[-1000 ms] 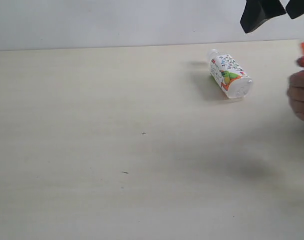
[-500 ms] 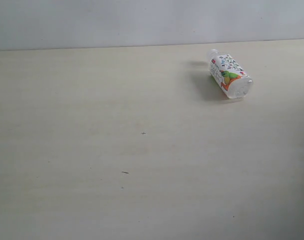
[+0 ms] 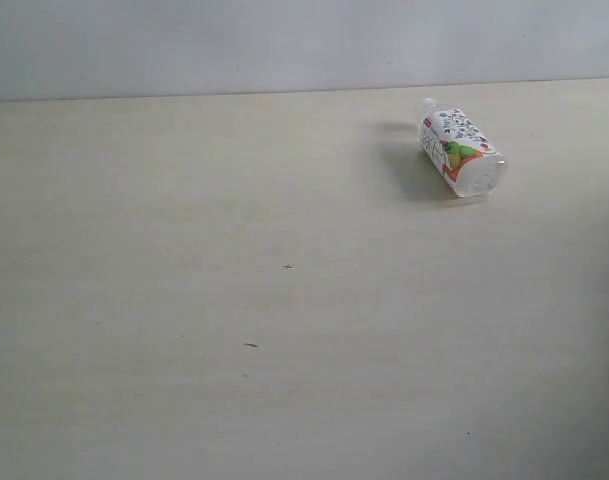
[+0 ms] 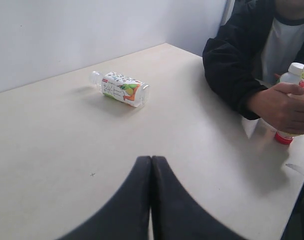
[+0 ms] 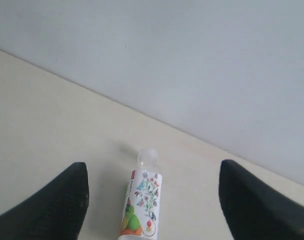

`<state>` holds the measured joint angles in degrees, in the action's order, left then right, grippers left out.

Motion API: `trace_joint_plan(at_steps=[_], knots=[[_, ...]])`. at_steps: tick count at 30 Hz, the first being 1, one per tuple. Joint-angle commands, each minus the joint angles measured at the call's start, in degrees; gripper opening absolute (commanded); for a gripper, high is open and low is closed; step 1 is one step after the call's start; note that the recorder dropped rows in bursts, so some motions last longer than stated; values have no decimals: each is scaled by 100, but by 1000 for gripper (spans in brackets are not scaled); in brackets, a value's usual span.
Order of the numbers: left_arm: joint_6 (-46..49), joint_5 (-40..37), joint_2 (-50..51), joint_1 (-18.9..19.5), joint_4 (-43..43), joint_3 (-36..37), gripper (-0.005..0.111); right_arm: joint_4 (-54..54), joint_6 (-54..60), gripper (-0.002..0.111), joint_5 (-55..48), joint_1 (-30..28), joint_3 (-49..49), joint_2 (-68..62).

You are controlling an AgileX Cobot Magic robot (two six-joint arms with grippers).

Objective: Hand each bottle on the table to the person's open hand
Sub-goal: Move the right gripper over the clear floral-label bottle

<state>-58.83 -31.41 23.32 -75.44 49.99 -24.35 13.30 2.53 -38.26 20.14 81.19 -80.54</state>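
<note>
The pale beige table (image 3: 184,300) fills most of the exterior view, and a plain grey-white wall (image 3: 284,40) stands along its far edge. In the left wrist view we see a person (image 4: 236,65) in a dark jacket over a white shirt at one side of the table, a forearm resting on the top.

The left claw (image 4: 151,165) hangs above the table with its two dark fingers pressed flat together, nothing between them. The right claw (image 5: 152,172) has its fingers (image 5: 62,200) spread wide apart, and in its own view the last bottle on the table lies in the gap between them (lower down, and touching neither finger).

The person's hand (image 4: 284,107) is curled around several bottles (image 4: 294,74); a white cap and a red label show above the fingers, a red cap (image 4: 283,138) below.

The small clear bottle (image 3: 459,150) lies on its side near the table's far edge, towards the right of the exterior view, its cap pointing at the wall. Its white label carries small coloured drawings with a green and orange patch. It lies well apart from the person's hand, with bare tabletop between them.

A few tiny dark specks (image 3: 287,267) dot the middle of the table.
</note>
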Motion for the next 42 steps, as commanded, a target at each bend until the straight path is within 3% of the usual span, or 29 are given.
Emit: trace_joint_plan(at_steps=[1, 12, 26, 31, 42], knots=[[6, 23, -23, -15, 58, 32, 0, 202, 48, 69, 764, -21, 39, 40], [6, 23, -23, -15, 58, 32, 0, 493, 48, 69, 1361, -21, 39, 40], [6, 23, -23, -15, 58, 32, 0, 493, 48, 69, 1444, -21, 39, 40], [6, 23, -23, -15, 58, 32, 0, 511, 30, 64, 1349, -21, 61, -104], [6, 23, -23, -15, 58, 32, 0, 729, -45, 65, -1761, -21, 2319, -2252]])
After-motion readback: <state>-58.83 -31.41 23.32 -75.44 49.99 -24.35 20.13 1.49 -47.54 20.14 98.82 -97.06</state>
